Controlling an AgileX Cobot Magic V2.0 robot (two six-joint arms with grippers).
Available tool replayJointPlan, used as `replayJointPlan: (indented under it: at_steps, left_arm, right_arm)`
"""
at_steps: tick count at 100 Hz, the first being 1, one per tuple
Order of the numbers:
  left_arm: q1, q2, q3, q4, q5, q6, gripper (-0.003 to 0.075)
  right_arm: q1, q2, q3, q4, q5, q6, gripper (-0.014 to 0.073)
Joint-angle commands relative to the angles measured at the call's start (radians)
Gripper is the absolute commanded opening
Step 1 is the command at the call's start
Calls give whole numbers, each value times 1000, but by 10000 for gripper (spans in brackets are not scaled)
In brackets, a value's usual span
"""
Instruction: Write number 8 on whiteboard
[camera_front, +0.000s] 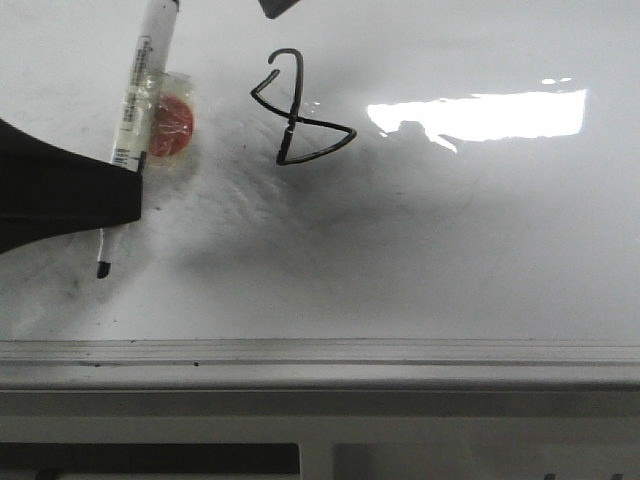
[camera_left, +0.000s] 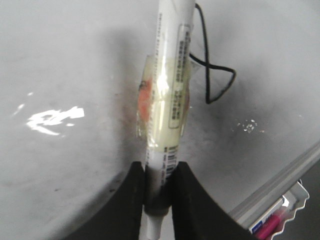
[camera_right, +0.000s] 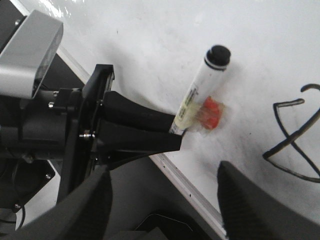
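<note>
A black number 8 (camera_front: 298, 108) stands drawn on the whiteboard (camera_front: 480, 250), with the marker held off to its left.

The figure is thin and angular, with a hooked far loop and a triangular near loop, and sits left of the bright glare patch (camera_front: 480, 115), toward the far side of the board. Left of it the left end effector (camera_left: 159, 185) is closed on a white marker (camera_front: 135, 100), whose dark tip (camera_front: 102, 268) points toward the near edge and whose barrel carries clear tape with a red patch (camera_front: 172, 128). The right end effector (camera_right: 162, 205) hovers with its fingers spread apart, holding nothing. The board's grey-white frame edge (camera_front: 320, 355) runs along the near side.
</note>
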Motion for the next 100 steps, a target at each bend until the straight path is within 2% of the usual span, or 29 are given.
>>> replayJointPlan:
  at_steps: [1, 15, 53, 60, 75, 80, 88, 100]
  left_arm:
    - [-6, -11, -31, -101, -48, -16, -21]
    - [-6, -11, -31, -212, 26, -16, -21]
    - [-6, -11, -31, -213, 23, -16, -14]
    - [-6, -11, -31, -205, 7, -16, 45]
    - [-6, -11, -31, -192, -26, -16, 281]
    - [-6, -11, -31, -192, -29, -19, 333]
    - [-6, -11, -31, -192, -29, -19, 359]
    - [-6, -42, -31, -192, -24, -19, 357]
  right_arm:
    - [1, -21, -29, 3, -61, -2, 395]
    - [1, -21, -29, -1, -63, -4, 395]
    - [1, -21, -29, -3, -52, -4, 395]
    - [1, -21, -29, -3, -49, -4, 395]
    - [1, -21, -29, -17, -49, -10, 395]
    - [1, -23, -29, -36, -48, -10, 391]
    - [1, -31, -29, -60, -48, -10, 332]
    - [1, -56, -22, -104, -49, -10, 139]
